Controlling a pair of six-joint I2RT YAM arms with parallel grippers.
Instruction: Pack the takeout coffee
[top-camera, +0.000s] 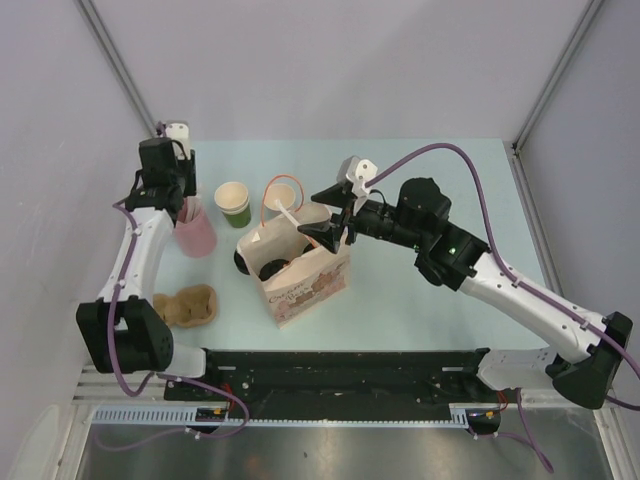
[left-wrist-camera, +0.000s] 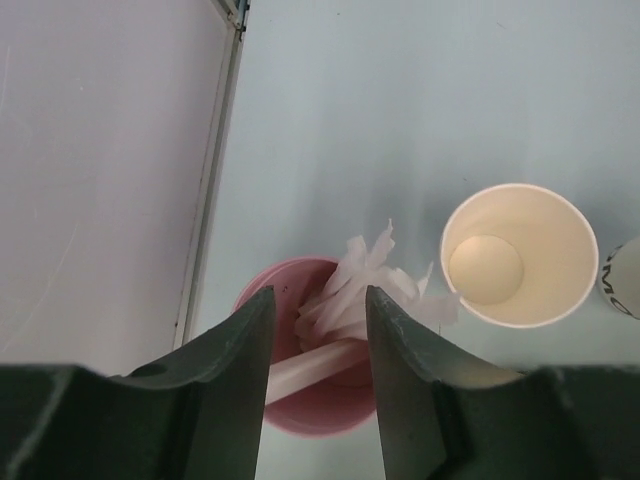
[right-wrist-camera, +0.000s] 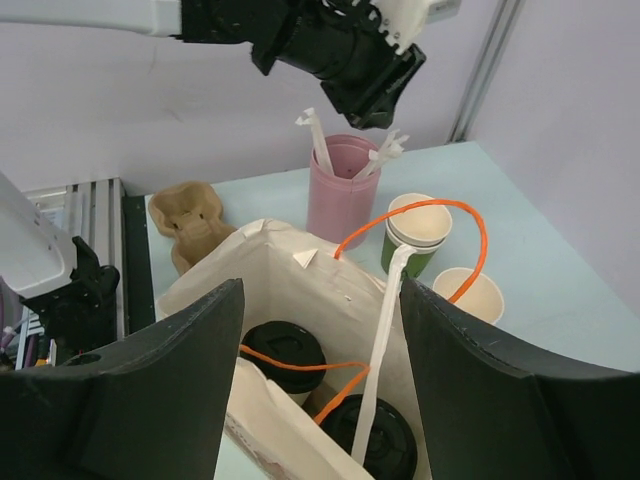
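Note:
Two takeout coffee cups with black lids (right-wrist-camera: 283, 348) (right-wrist-camera: 385, 445) stand inside the beige paper bag (right-wrist-camera: 300, 270) with orange handles. A white wrapped straw (right-wrist-camera: 385, 340) leans in the bag onto the nearer lid. My right gripper (right-wrist-camera: 320, 300) is open just above the bag's mouth, holding nothing; it shows in the top view (top-camera: 335, 228) at the bag's (top-camera: 305, 275) right top edge. My left gripper (left-wrist-camera: 318, 295) is open over the pink cup (left-wrist-camera: 310, 400), its fingers either side of the white straws (left-wrist-camera: 350, 280), one lying across the gap.
An empty green cup (top-camera: 233, 203) and an empty white cup (top-camera: 280, 195) stand behind the bag, right of the pink cup (top-camera: 195, 232). A brown cardboard cup carrier (top-camera: 187, 305) lies front left. Grey walls close in left and back.

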